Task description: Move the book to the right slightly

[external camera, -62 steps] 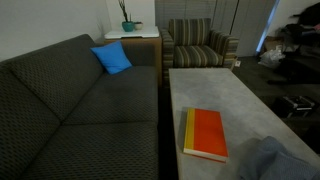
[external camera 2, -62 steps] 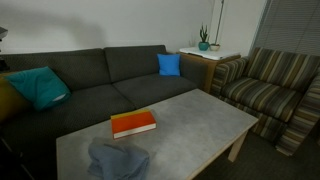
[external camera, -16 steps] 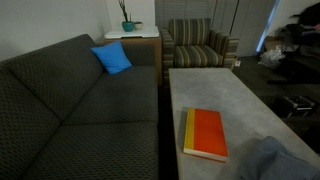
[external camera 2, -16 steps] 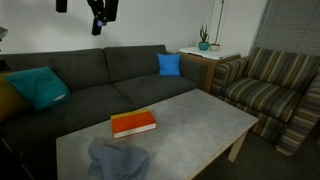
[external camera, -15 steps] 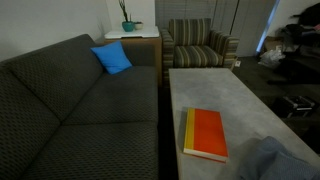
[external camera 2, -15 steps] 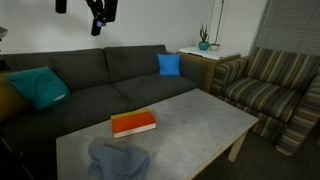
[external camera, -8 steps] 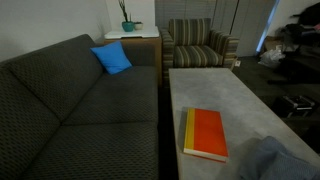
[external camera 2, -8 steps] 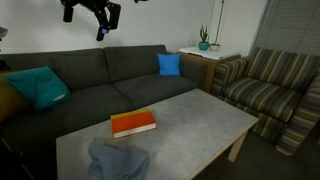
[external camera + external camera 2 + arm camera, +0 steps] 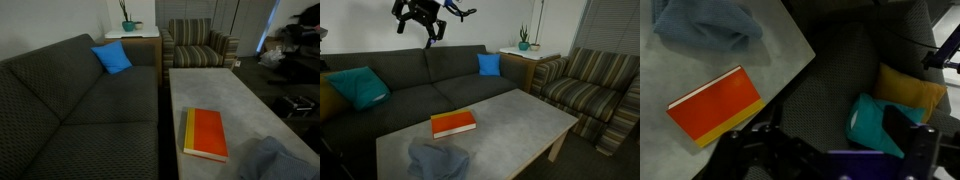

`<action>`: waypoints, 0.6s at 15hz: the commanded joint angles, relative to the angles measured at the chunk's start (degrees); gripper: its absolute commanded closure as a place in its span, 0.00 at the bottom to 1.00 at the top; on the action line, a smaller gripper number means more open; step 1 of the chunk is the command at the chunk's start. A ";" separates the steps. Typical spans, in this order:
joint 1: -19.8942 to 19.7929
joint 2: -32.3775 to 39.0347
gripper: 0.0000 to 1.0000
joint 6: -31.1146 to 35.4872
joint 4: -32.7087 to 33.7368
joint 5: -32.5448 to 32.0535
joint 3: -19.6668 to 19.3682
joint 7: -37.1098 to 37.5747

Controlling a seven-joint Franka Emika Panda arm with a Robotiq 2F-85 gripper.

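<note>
The orange book with a yellow edge (image 9: 207,134) lies flat on the grey coffee table (image 9: 232,92), near its sofa-side edge. It shows in both exterior views (image 9: 453,124) and in the wrist view (image 9: 715,106). My gripper (image 9: 427,22) hangs high in the air above the sofa back, far from the book. In the wrist view its two fingers (image 9: 835,128) stand wide apart with nothing between them, over the sofa seat.
A crumpled grey cloth (image 9: 438,160) lies on the table next to the book. The dark sofa (image 9: 430,88) holds a blue cushion (image 9: 489,64), a teal cushion (image 9: 358,86) and a yellow one (image 9: 906,88). A striped armchair (image 9: 590,88) stands beyond the table's end.
My gripper has come down into the top of an exterior view and turned, after being out of view about four seconds ago. The book and cloth have not moved.
</note>
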 commanded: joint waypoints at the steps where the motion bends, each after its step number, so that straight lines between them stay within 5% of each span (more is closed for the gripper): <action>1: -2.17 0.28 0.00 -0.17 0.38 -0.44 2.13 0.30; 9: -1.38 6.69 0.00 -1.02 6.68 -3.35 4.87 -2.01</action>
